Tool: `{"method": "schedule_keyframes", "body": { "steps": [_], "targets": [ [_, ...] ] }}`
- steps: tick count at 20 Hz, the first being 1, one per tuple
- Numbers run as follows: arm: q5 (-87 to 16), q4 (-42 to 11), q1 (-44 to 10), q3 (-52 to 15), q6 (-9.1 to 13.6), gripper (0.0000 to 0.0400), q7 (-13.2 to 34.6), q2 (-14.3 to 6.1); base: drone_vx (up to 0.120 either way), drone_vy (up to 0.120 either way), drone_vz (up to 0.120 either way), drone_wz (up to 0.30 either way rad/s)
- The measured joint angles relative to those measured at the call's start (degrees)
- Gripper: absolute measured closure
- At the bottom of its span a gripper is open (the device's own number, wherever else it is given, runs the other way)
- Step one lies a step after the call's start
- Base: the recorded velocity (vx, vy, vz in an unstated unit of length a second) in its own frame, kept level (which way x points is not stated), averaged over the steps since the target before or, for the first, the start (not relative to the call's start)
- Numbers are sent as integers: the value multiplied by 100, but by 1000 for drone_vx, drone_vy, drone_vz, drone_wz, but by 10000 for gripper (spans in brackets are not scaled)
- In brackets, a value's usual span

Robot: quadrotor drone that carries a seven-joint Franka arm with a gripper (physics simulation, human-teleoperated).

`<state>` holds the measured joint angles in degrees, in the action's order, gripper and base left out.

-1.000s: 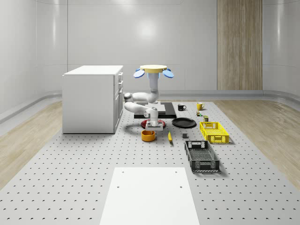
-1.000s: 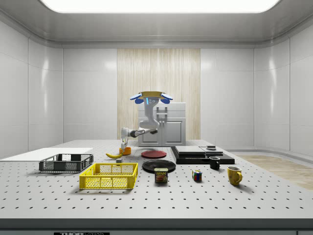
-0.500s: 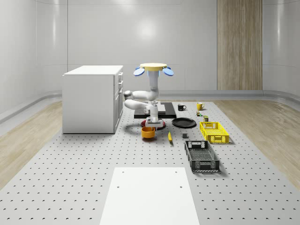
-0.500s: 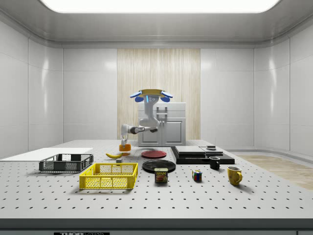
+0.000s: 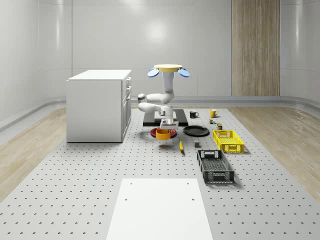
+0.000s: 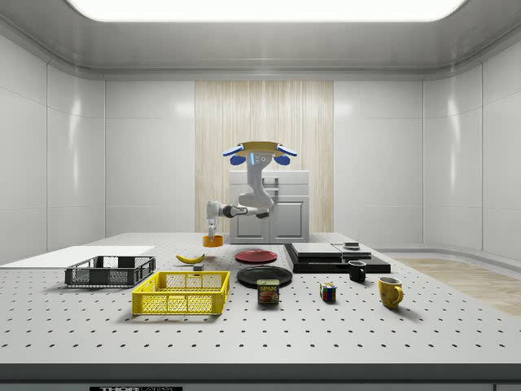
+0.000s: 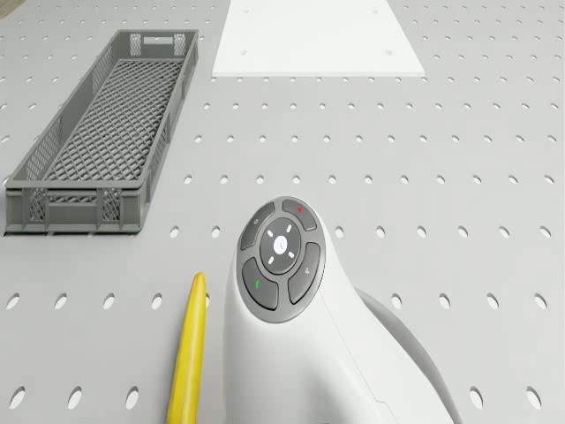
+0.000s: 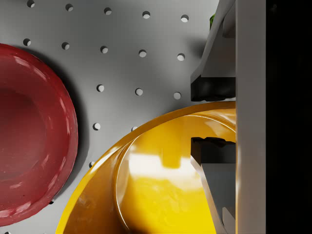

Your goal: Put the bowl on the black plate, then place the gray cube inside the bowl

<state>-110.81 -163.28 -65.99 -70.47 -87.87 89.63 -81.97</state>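
Off the table [image 5: 75, 165] now, bowl [image 5: 162, 134] hangs clamped in the tool [image 5: 166, 127].

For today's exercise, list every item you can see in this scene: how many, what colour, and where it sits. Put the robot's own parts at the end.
bowl: 1, orange, held off the table by its rim
red plate: 1, on the table behind the bowl
black plate: 1, whole-scene view's right of the red plate
banana: 1, yellow, in front of the plates
gray cube: 1, beside the banana
yellow basket: 1, right side
gray crate: 1, nearest the camera
mugs: 1 black, 1 yellow, at the back
cabinet: 1, white, left
drone: 1, hovering above the plates
tool: 1, fingers astride the bowl's rim
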Motion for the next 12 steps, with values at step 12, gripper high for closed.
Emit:
{"method": "schedule_keyframes", "body": {
  "steps": [12],
  "targets": [
    [-395,-69,399,197,773,292,-468,841,-120,120,0,0]
  ]
}}
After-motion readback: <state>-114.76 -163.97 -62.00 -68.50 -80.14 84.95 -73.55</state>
